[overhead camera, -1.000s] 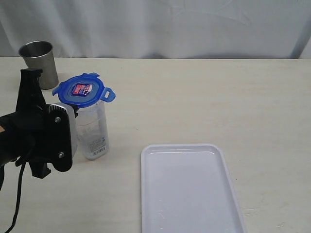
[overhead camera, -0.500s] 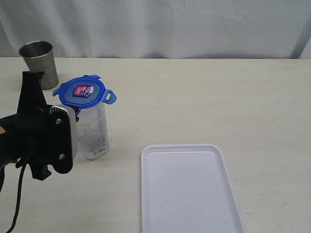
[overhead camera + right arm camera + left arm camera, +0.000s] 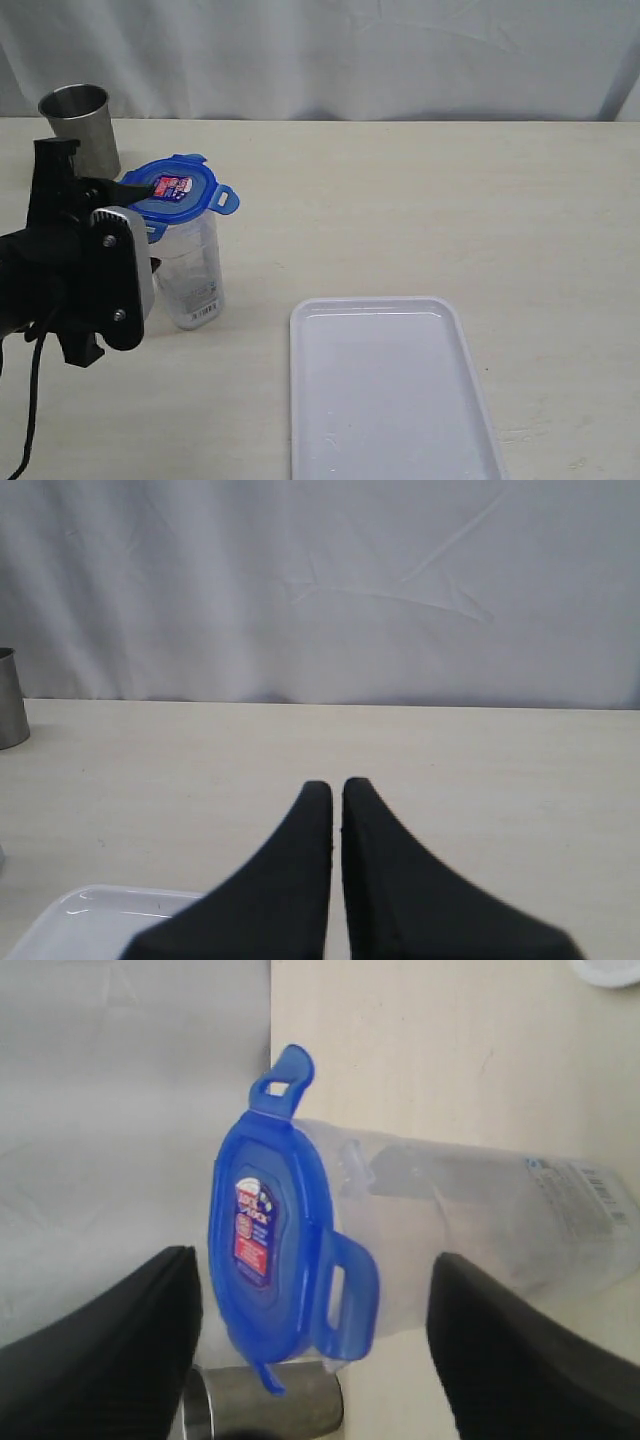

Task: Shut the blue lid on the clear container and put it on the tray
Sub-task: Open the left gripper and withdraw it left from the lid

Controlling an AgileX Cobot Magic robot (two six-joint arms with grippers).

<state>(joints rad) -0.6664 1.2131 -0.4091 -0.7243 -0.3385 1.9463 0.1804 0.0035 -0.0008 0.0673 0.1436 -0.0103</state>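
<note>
Wide apart at the left fingers (image 3: 100, 1360), holding nothing, one to each side of the blue lid (image 3: 265, 1250) without touching it. Lid seated on top of the clear container (image 3: 480, 1210), upright on the worktop (image 3: 450, 200) at the left of the exterior frame, flaps sticking outward. Behind, at upper left, a steel cup (image 3: 80, 120). Lower centre, well apart from the container, the tray (image 3: 297, 400). Pressed together and empty at the right fingers (image 3: 300, 880).
</note>
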